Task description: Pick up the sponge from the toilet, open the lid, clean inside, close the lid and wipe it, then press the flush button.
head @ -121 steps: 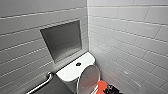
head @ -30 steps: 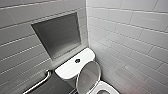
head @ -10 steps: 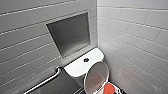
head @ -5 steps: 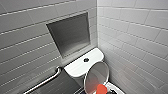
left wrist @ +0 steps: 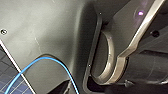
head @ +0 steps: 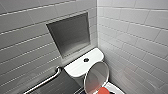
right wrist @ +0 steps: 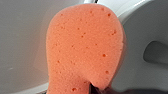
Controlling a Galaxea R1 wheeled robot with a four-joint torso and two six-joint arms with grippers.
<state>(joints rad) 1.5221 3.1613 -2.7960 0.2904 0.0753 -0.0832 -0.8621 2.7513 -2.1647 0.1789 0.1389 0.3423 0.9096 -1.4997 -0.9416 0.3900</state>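
The white toilet's tank [head: 82,65] stands in the corner, with the dark round flush button [head: 86,60] in the middle of its top. The oval lid [head: 96,76] is raised and leans back toward the tank. The orange-red sponge [head: 103,90] sits low in front of the lid, over the bowl rim [head: 114,89]. In the right wrist view the sponge [right wrist: 85,47] looms large against white ceramic [right wrist: 140,30], pinched at its base by my right gripper [right wrist: 95,89], which is shut on it. The left wrist view holds dark robot parts and a blue cable [left wrist: 62,67].
A recessed grey niche [head: 70,35] is set into the tiled wall above the tank. A metal grab bar [head: 45,82] runs along the left wall beside the toilet. The tiled right wall [head: 135,42] stands close to the bowl.
Over the last second the sponge has barely shifted at the foot of the raised lid. Three seconds ago the sponge was not in sight there.
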